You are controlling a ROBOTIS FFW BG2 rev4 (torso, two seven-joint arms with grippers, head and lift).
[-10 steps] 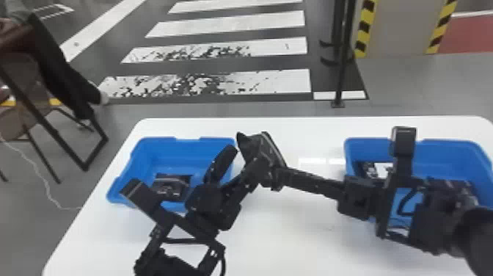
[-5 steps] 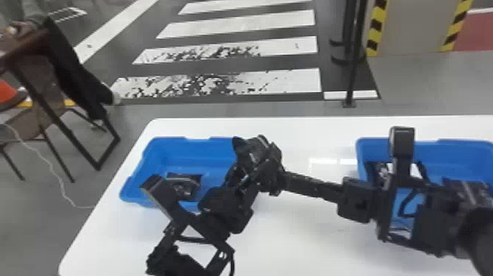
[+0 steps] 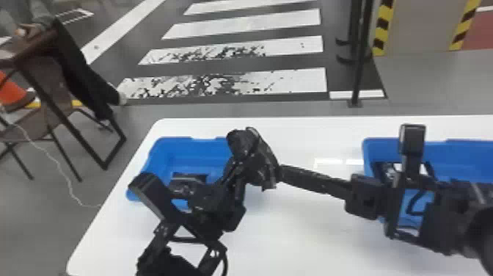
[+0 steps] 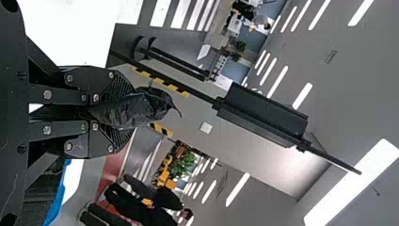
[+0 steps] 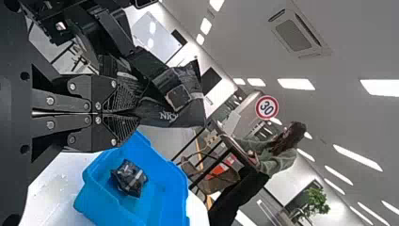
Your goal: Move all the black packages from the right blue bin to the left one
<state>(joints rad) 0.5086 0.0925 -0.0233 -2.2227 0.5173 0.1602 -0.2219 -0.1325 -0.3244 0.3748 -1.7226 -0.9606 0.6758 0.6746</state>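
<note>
I have the left gripper (image 3: pixel 249 165) and right gripper (image 3: pixel 288 173) both clamped on a wrinkled, pliable black package (image 5: pixel 167 115) over the smooth white table (image 3: pixel 315 235). Another crumpled package (image 5: pixel 129 179) sits in the left blue bin (image 3: pixel 198 146).

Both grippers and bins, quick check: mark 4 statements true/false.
1. The left blue bin and right blue bin sit on a white table. True.
2. The left blue bin is empty. False: a dark package lies in it.
3. The right gripper has its jaws shut on a black package. True.
4. The left gripper's jaws are empty. False: the left gripper has black packaging between them.
</note>
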